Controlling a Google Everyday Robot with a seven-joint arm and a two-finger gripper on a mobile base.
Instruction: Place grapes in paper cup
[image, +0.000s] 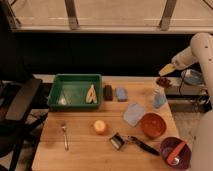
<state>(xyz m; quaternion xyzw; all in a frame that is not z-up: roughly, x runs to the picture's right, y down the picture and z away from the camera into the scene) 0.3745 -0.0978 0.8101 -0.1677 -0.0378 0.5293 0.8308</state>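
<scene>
Dark reddish grapes are just below my claw, which I am holding part open, at the far right edge of the wooden desk. Just below the claw, a pale blue cup is standing. The white paper cup is lying well down and to the claw's left, touching the black-handled peeler, with the orange bowl between.

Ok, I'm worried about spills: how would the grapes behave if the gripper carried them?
Probably floppy: the grapes are a loose dark bunch under the gripper, at the far right edge of the table, so they might swing if carried. They are round berries, so any that drop off would likely roll.
</scene>
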